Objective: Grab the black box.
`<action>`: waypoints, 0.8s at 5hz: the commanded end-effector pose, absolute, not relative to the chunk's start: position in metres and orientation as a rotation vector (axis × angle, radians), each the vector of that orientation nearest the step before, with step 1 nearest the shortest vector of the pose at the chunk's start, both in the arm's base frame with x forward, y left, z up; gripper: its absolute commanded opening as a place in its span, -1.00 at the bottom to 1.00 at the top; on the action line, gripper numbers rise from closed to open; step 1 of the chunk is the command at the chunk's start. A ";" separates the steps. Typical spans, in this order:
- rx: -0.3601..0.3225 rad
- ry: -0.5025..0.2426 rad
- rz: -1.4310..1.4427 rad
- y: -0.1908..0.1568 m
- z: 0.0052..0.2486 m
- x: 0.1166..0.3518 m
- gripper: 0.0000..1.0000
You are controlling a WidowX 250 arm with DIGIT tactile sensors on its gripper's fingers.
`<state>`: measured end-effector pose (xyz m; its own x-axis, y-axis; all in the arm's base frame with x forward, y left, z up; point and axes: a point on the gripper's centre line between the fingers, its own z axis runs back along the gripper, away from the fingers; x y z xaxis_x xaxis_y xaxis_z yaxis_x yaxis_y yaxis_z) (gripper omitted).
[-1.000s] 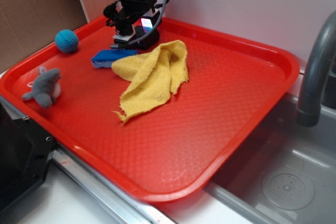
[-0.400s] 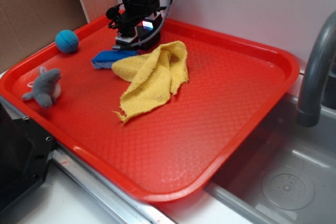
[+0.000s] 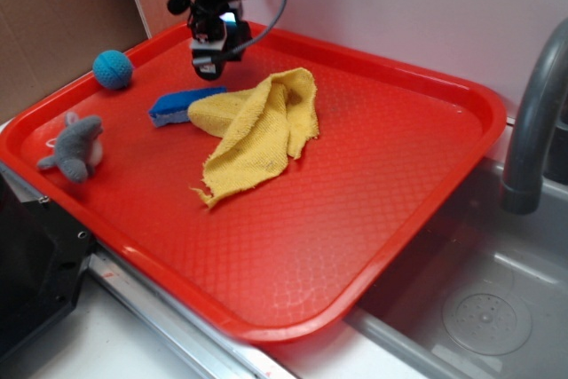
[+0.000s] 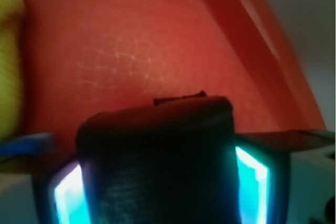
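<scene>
My gripper [image 3: 213, 51] hangs above the back left part of the red tray [image 3: 382, 219], lifted off its floor. It is shut on the black box [image 3: 230, 41], which shows only partly in the exterior view. In the wrist view the black box [image 4: 157, 150] fills the lower middle of the frame. It is clamped between my two glowing cyan pads [image 4: 252, 177], with the red tray floor [image 4: 131, 51] beneath and beyond it.
A flat blue sponge [image 3: 176, 105] lies below the gripper, partly under a crumpled yellow cloth [image 3: 257, 126]. A blue ball [image 3: 113, 68] and a grey shark toy [image 3: 75, 148] sit at the tray's left. A grey faucet [image 3: 532, 122] and a sink [image 3: 484, 312] are at the right.
The gripper has risen and shifted slightly left, taking the black box up off the tray floor. The blue sponge now shows more fully.
</scene>
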<state>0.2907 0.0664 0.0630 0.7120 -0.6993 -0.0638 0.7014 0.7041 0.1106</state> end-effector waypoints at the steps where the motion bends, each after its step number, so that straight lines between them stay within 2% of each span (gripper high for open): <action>1: 0.018 0.068 -0.322 0.018 0.137 0.282 -1.00; 2: -0.062 0.119 -0.073 -0.009 0.163 0.265 -1.00; 3: -0.062 0.095 -0.034 -0.029 0.186 0.241 -1.00; 4: -0.048 0.034 -0.019 -0.037 0.204 0.213 -1.00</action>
